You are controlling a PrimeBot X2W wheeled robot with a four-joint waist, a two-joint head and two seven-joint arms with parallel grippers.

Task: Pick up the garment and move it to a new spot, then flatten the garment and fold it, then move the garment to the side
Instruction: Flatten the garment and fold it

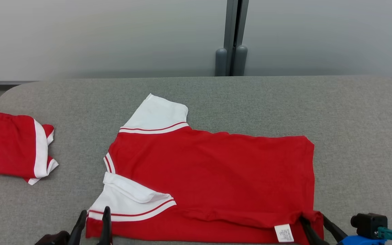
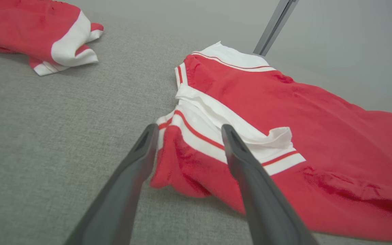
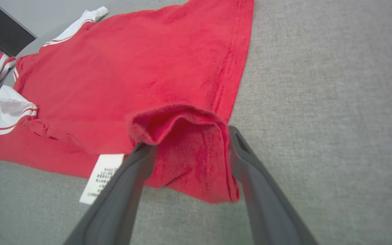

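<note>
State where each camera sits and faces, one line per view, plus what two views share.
Head view: high, facing forward and down at the red shirt on the grey table; left end effector and right end effector at bottom edge.
Left wrist view: low over the table, facing the shirt's white sleeve; own fingers show.
Right wrist view: low, facing the bunched hem corner; own fingers show.
Both wrist views share the second red garment.

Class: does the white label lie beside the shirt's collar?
No, the white label lies at the shirt's hem, beside the right gripper.
</note>
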